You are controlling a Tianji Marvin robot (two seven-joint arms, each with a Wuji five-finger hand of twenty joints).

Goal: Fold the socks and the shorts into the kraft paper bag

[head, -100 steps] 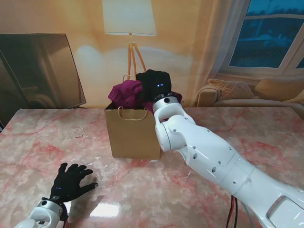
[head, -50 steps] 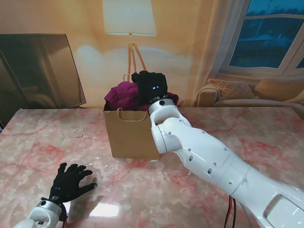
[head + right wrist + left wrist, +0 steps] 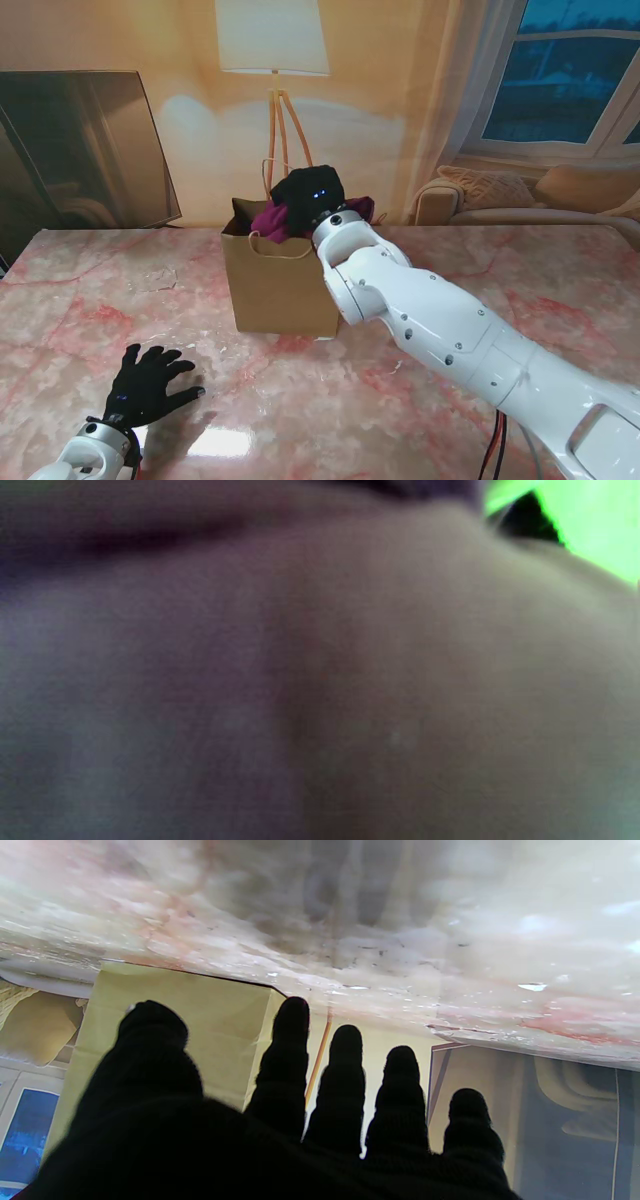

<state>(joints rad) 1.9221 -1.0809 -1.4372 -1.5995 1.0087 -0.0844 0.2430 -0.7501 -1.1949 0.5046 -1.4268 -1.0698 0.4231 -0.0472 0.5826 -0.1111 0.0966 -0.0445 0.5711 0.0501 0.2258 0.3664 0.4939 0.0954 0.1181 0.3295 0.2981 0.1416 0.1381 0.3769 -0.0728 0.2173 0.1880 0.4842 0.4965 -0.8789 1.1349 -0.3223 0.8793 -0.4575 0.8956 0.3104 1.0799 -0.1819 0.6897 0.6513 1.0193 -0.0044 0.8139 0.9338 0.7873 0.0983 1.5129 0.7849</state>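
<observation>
The right hand [image 3: 308, 197] is sitting at the mouth of the kraft paper bag [image 3: 278, 283], just above the middle of the stand frame, black glove pressing down on the maroon shorts [image 3: 270, 218]. The cloth is bunching at the bag's open top, a fold showing at the left of the glove and a bit more peeking out at its right. Whether those fingers are clamping the fabric or only pushing on it, I cannot tell; the right wrist view is giving nothing but a blur of dull purplish cloth filling the frame. The bag is standing upright on the pink marble table [image 3: 500, 260], back handle loop up, front one hanging down. Down in the lower left corner of the frame, the left hand [image 3: 143, 384] is lying flat on the table, fingers [image 3: 291, 1060] spreading wide apart and holding nothing, well apart from the bag.
</observation>
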